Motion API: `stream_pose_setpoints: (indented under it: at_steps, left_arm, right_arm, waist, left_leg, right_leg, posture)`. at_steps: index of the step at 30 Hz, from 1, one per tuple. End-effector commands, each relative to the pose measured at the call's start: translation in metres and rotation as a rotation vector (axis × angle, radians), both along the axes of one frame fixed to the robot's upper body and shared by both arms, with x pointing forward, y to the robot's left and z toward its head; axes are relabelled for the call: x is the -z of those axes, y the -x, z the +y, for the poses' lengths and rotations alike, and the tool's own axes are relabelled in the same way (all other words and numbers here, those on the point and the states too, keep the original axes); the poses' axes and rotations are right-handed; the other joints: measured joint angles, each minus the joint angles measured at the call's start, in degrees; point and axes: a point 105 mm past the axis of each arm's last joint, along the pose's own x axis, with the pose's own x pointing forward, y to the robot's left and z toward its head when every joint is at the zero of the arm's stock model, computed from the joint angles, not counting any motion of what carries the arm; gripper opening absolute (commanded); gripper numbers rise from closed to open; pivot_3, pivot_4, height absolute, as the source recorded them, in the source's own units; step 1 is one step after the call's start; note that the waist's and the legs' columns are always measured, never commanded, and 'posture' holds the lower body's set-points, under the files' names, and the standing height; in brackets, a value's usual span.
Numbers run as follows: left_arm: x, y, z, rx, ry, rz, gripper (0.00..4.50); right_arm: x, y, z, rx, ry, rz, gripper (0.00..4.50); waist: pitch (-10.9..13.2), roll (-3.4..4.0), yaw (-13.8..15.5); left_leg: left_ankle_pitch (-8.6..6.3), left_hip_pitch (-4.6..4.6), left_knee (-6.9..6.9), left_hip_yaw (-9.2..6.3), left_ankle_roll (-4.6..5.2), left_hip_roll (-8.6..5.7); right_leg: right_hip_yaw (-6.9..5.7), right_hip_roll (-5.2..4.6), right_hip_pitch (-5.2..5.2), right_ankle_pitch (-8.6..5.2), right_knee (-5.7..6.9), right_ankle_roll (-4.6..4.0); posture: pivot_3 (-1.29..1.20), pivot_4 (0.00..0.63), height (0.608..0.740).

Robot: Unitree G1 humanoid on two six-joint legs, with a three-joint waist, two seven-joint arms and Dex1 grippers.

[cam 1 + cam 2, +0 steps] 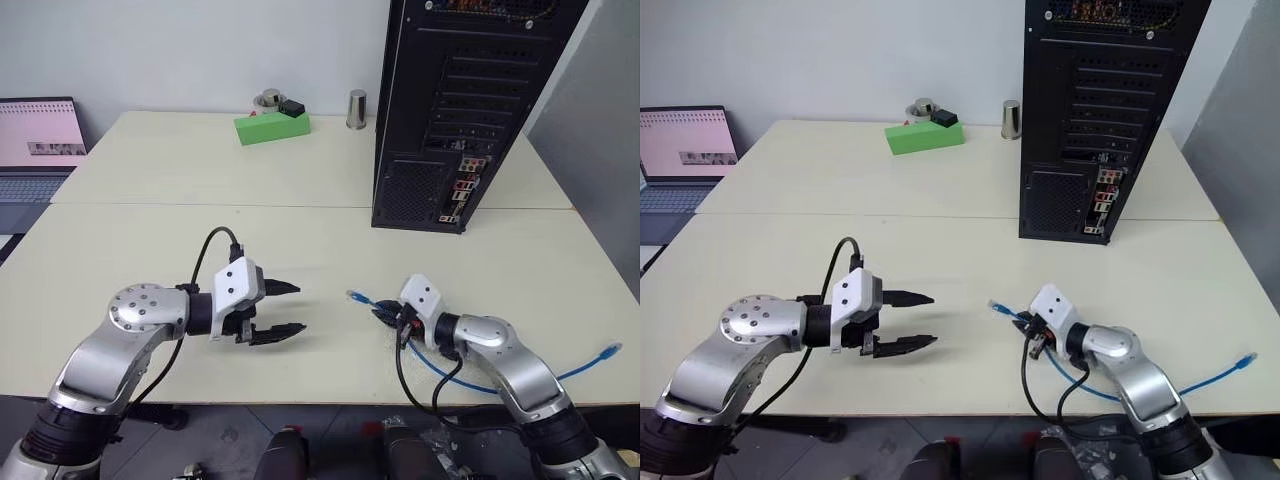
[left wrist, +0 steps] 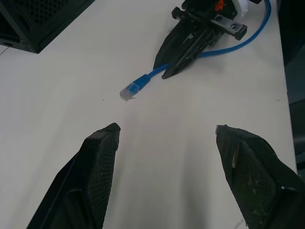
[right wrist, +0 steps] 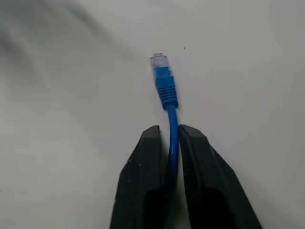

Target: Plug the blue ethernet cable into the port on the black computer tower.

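Two fingers of my right gripper (image 3: 170, 136) close on the cable (image 3: 166, 88) just behind its plug on the counter (image 1: 300, 180), left gripper (image 1: 287, 310) spread empty, so next I lift toward the left gripper.

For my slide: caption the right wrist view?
Right gripper closing on the blue ethernet cable, its plug lying ahead on the table.

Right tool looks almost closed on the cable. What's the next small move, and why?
Probably lift the right tool slightly: it is closing on the cable just behind the plug, which lies on the table, well short of the tower.
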Motion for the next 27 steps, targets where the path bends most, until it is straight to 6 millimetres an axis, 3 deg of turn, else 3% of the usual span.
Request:
stream_pose_setpoints:
  at_steps: [1, 10, 22, 27]
  left_arm:
    - [-0.007, -0.005, -0.005, 0.02, 0.003, -0.043, 3.46]
    - [0.015, -0.024, -0.015, 0.098, -0.075, -0.081, 3.46]
    - [0.013, -0.032, -0.028, 0.172, -0.01, -0.07, 3.46]
    - [0.013, -0.03, -0.03, 0.195, 0.011, -0.032, 2.67]
  right_arm:
    - [-0.007, -0.004, 0.001, -0.017, 0.01, -0.031, 0.01]
    - [-0.042, 0.01, 0.025, -0.209, -0.024, -0.051, 0.01]
    - [-0.057, 0.022, 0.038, -0.324, 0.003, -0.069, 0.01]
    - [-0.057, 0.023, 0.039, -0.338, 0.018, -0.074, 0.0]
  waist:
    - [0.0, 0.0, 0.0]
    - [0.0, 0.0, 0.0]
    - [0.0, 0.0, 0.0]
    - [0.0, 0.0, 0.0]
  left_leg:
    - [0.0, 0.0, 0.0, 0.0, 0.0, 0.0]
    - [0.0, -0.03, 0.0, -0.02, 0.0, -0.02]
    - [0.0, -0.04, 0.03, -0.07, 0.0, -0.02]
    - [0.0, -0.05, 0.03, -0.07, 0.0, -0.03]
  right_leg:
    - [-0.01, 0.0, 0.0, 0.0, 0.01, 0.0]
    - [-0.02, 0.0, -0.02, 0.0, 0.01, 0.0]
    - [-0.07, 0.0, -0.02, 0.01, 0.02, 0.0]
    - [-0.07, 0.0, -0.01, 0.01, 0.02, 0.0]
  posture:
    - [0.0, 0.15, 0.74]
    - [0.0, 0.15, 0.74]
    - [0.0, 0.15, 0.74]
    - [0.0, 0.15, 0.74]
